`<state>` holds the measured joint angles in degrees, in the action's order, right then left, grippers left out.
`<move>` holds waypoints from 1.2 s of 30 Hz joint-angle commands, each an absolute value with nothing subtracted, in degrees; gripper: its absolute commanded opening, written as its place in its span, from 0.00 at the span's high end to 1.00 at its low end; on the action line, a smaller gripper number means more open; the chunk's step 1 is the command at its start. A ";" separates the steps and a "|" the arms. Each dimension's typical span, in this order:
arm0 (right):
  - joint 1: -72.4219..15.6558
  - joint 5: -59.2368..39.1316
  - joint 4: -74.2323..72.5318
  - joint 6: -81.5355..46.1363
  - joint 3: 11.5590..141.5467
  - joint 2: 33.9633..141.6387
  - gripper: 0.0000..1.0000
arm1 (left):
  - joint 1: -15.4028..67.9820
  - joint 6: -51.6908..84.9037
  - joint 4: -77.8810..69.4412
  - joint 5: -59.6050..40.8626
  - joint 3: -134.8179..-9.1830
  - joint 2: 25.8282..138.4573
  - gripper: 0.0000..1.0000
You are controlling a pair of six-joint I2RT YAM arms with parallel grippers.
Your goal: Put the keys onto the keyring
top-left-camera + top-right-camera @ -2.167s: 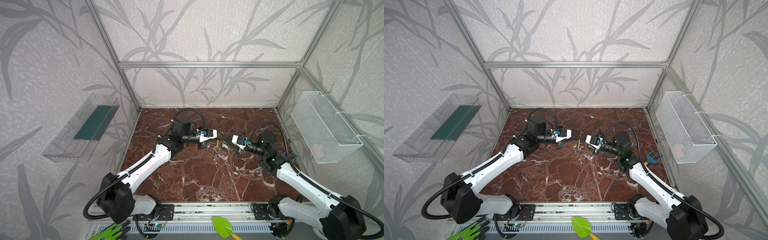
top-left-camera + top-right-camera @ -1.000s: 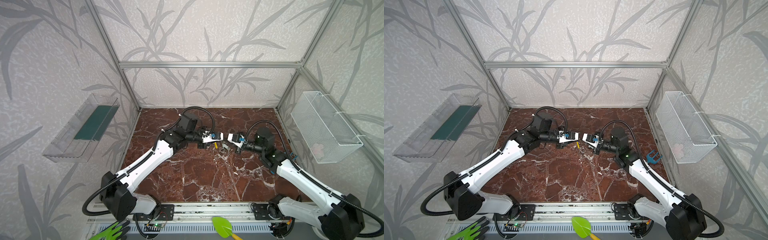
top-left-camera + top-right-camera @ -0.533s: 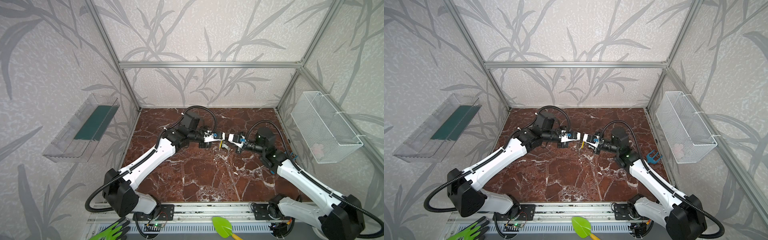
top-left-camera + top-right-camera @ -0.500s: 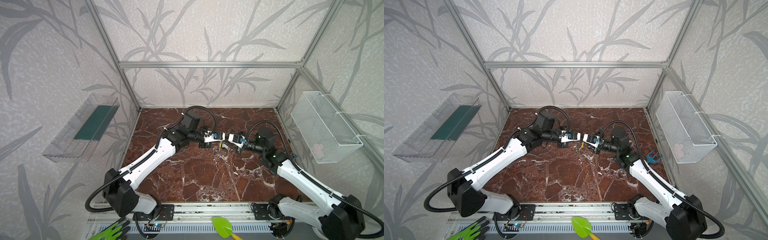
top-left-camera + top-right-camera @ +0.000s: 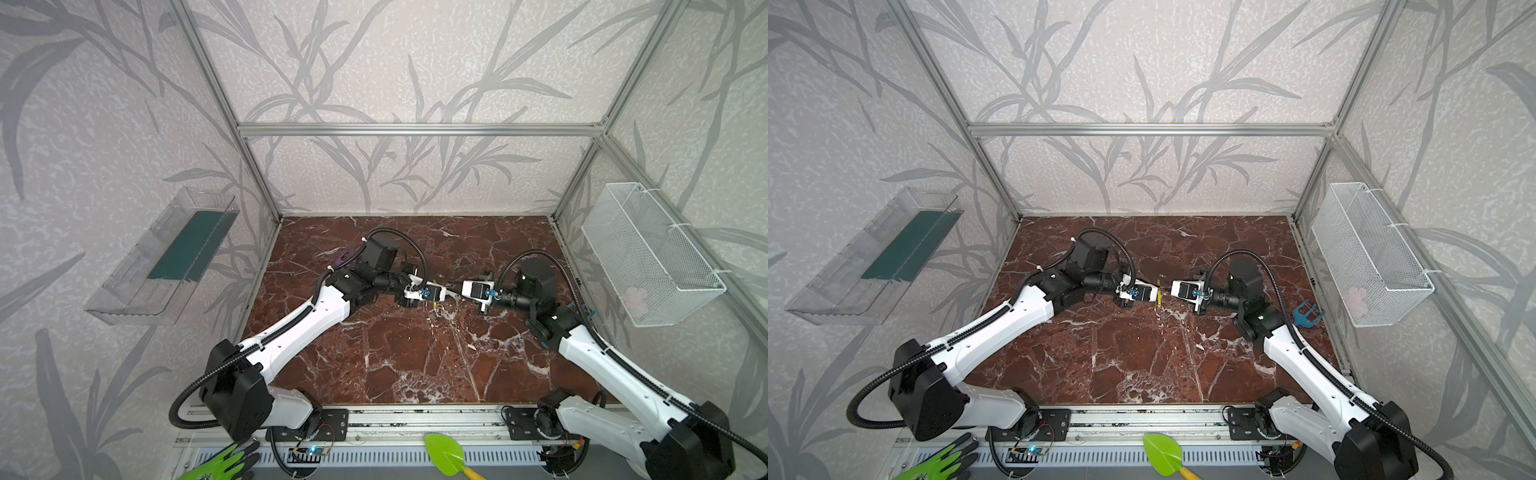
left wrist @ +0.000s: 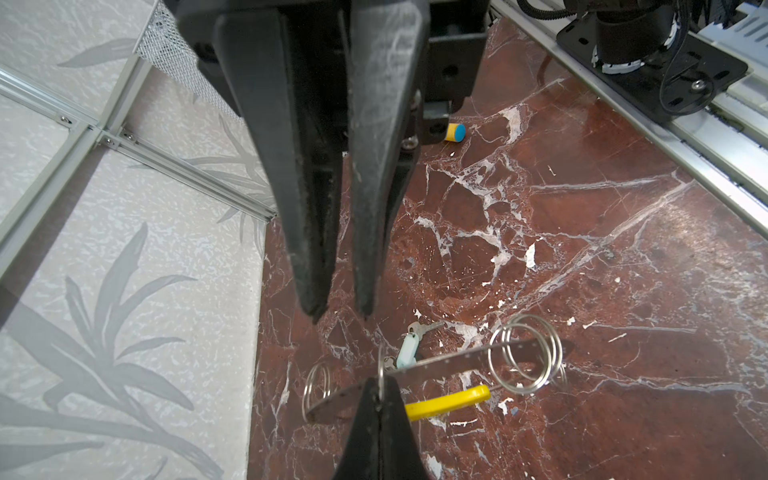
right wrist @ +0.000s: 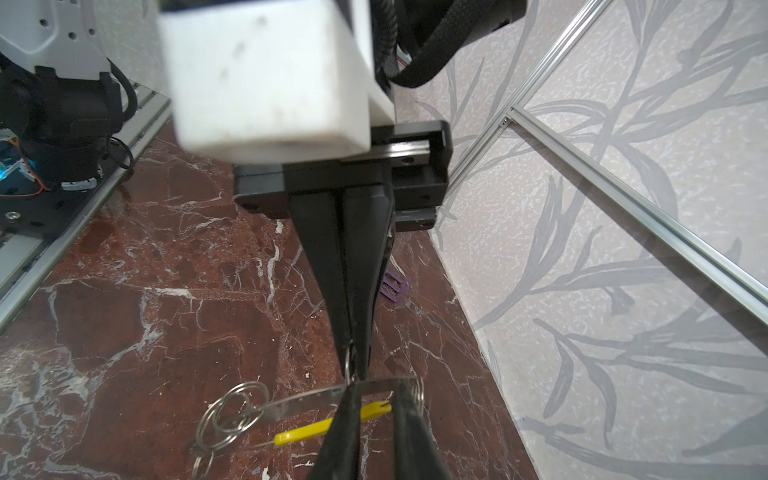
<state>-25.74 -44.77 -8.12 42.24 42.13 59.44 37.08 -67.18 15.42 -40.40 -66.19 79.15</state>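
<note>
Left of the keyring point(image 6: 453, 359), the left gripper point(image 6: 379, 392) is clamped fully closed on its thin wire, likely steadying the hoop so keys can be threaded. The keys point(image 6: 409, 347) lie on the marble table point(image 6: 582, 249) just beyond the keyring, not on it. Right of the keyring, the right gripper point(image 6: 340, 312) is partly open and empty, tips near the wire, probably lining up.

Red marble desk point(image 5: 415, 353); on it lie keys point(image 6: 409, 345), a purple clip point(image 5: 340, 259), a blue rake point(image 5: 1306, 313).
</note>
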 commanded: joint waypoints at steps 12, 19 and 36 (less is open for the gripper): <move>-25.75 -48.05 -1.74 49.66 44.94 60.11 0.83 | 38.44 -75.40 8.96 -40.26 -62.75 74.89 1.00; -25.76 -48.93 -2.73 48.11 45.78 60.62 0.86 | 38.68 -76.81 9.76 -40.06 -62.60 74.54 1.00; -25.74 -48.19 -1.63 47.85 46.49 60.38 0.80 | 38.94 -78.83 12.66 -40.23 -63.11 74.45 1.00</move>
